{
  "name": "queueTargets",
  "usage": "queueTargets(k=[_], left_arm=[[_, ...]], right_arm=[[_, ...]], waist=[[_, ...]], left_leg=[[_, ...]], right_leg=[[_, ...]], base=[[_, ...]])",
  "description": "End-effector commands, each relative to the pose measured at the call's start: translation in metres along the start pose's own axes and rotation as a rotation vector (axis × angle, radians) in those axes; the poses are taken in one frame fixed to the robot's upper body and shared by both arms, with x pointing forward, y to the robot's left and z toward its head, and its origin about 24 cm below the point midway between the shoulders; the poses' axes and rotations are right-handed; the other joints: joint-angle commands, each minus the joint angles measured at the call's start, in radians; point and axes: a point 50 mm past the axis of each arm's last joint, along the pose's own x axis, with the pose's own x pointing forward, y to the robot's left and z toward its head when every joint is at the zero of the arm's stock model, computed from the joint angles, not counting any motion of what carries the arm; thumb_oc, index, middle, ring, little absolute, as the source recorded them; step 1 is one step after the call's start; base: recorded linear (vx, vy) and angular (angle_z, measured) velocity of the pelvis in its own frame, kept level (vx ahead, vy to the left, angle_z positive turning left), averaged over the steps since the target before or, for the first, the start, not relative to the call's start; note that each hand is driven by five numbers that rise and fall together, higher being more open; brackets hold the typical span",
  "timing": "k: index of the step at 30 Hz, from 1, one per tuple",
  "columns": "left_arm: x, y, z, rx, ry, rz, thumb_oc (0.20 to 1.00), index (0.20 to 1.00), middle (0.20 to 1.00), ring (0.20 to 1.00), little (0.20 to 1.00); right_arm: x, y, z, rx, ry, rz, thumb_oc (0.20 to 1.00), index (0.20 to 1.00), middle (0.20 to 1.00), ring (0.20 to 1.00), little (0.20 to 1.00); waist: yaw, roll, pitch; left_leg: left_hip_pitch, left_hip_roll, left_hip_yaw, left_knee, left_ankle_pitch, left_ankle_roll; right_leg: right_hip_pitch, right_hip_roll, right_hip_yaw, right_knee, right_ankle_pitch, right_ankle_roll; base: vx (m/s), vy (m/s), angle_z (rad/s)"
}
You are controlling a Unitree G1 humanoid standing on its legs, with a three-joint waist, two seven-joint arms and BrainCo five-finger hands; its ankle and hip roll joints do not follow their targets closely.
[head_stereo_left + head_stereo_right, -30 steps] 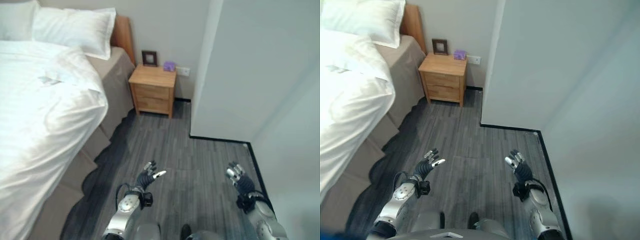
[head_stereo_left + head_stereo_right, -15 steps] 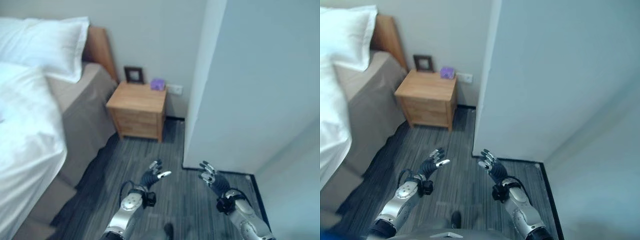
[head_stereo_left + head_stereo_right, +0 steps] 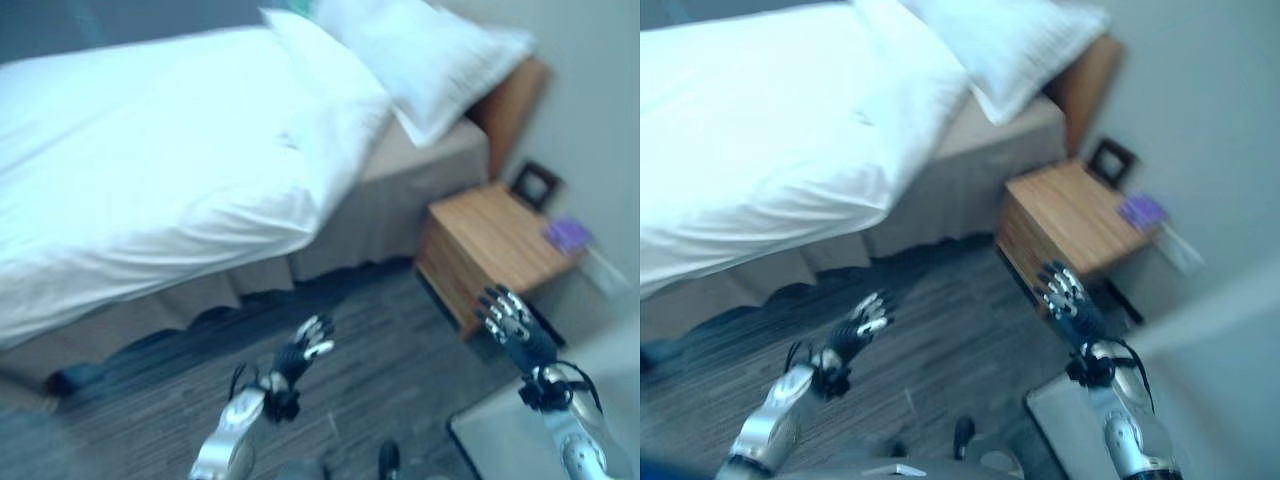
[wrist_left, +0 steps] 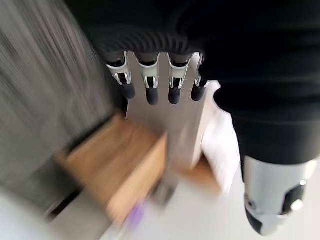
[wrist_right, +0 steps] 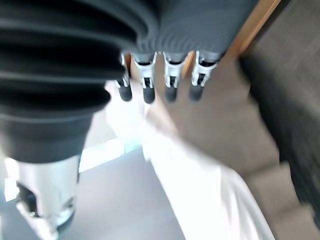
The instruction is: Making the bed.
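Note:
The bed's white duvet spreads across the upper left, its edge hanging over the grey-beige bed skirt. A white pillow lies against the wooden headboard. My left hand hovers over the dark floor in front of the bed, open and empty. My right hand is raised in front of the nightstand, its fingers spread and holding nothing. Both hands are well apart from the bedding. In the wrist views the left fingers and right fingers stand relaxed.
A wooden nightstand stands right of the bed, with a dark picture frame and a small purple thing on it. Dark grey plank floor lies between me and the bed. A pale wall corner rises at the lower right.
The camera has swung left, so the bed now takes up the upper left and the nightstand sits at the right. Both hands stay open and raised, now farther apart.

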Motion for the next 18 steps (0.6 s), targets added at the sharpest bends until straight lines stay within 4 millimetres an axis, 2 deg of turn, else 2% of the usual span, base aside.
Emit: queueTargets(k=[1, 4, 6, 8, 12, 13, 15, 18], left_arm=[[0.002, 0.018, 0.022, -0.011, -0.141, 0.141, 1.000, 1.000, 1.000, 1.000, 1.000], [-0.002, 0.027, 0.026, -0.018, -0.171, 0.212, 1.000, 1.000, 1.000, 1.000, 1.000], [-0.010, 0.040, 0.027, -0.026, -0.190, 0.296, 1.000, 1.000, 1.000, 1.000, 1.000], [-0.013, 0.047, 0.030, 0.008, -0.197, 0.348, 1.000, 1.000, 1.000, 1.000, 1.000], [-0.018, 0.054, 0.030, -0.033, -0.227, 0.406, 1.000, 1.000, 1.000, 1.000, 1.000], [-0.004, 0.034, 0.005, -0.038, -0.111, 0.378, 1.000, 1.000, 1.000, 1.000, 1.000], [-0.004, 0.035, 0.006, -0.052, -0.123, 0.394, 1.000, 1.000, 1.000, 1.000, 1.000], [-0.003, 0.039, 0.017, -0.021, -0.157, 0.402, 1.000, 1.000, 1.000, 1.000, 1.000]], right_arm=[[-0.007, 0.002, -0.012, 0.005, 0.043, 0.021, 1.000, 1.000, 1.000, 1.000, 1.000], [-0.003, 0.008, -0.020, 0.016, 0.067, 0.035, 1.000, 1.000, 1.000, 1.000, 1.000], [0.006, 0.027, -0.034, 0.028, 0.136, 0.139, 1.000, 1.000, 1.000, 1.000, 1.000], [0.007, 0.034, -0.044, 0.001, 0.197, 0.180, 1.000, 1.000, 1.000, 1.000, 1.000], [0.004, 0.034, -0.052, -0.012, 0.240, 0.184, 1.000, 1.000, 1.000, 1.000, 1.000], [0.017, -0.005, -0.040, -0.056, 0.155, -0.152, 1.000, 1.000, 1.000, 1.000, 1.000], [0.011, -0.013, -0.042, -0.170, 0.192, -0.189, 1.000, 1.000, 1.000, 1.000, 1.000], [0.007, -0.018, -0.039, -0.129, 0.157, -0.247, 1.000, 1.000, 1.000, 1.000, 1.000]], waist=[[0.001, 0.043, -0.052], [0.003, 0.047, -0.060], [0.024, 0.050, -0.055], [0.035, 0.055, -0.050], [0.044, 0.057, -0.047], [0.005, 0.071, -0.018], [-0.015, 0.098, -0.045], [-0.028, 0.105, -0.047]], left_leg=[[-0.018, -0.052, -0.172, -0.288, 0.214, 0.025], [-0.011, -0.065, -0.188, -0.317, 0.225, 0.027], [0.012, -0.069, -0.179, -0.335, 0.225, 0.032], [0.017, -0.072, -0.178, -0.335, 0.224, 0.035], [0.030, -0.075, -0.166, -0.335, 0.218, 0.036], [-0.030, -0.035, -0.288, -0.203, 0.204, 0.004], [0.048, -0.056, -0.300, -0.323, 0.228, 0.011], [0.057, -0.069, -0.287, -0.325, 0.229, 0.016]], right_leg=[[0.017, -0.031, 0.024, -0.041, 0.046, 0.146], [0.009, -0.035, 0.022, -0.022, 0.047, 0.146], [0.005, -0.038, 0.028, -0.010, 0.041, 0.146], [0.000, -0.040, 0.031, 0.001, 0.043, 0.146], [0.008, -0.042, 0.025, -0.009, 0.047, 0.148], [0.013, 0.034, 0.191, -0.008, 0.021, 0.089], [0.031, 0.037, 0.206, -0.028, 0.018, 0.096], [0.037, 0.024, 0.214, -0.032, 0.023, 0.105]], base=[[-0.07, 0.140, 1.64], [-0.02, 0.109, 0.78], [-0.07, 0.135, -0.41], [-0.09, 0.109, -0.47], [-0.03, 0.038, -0.09], [0.05, 0.097, -0.05], [0.15, 0.228, 0.02], [0.12, 0.218, -0.07]])
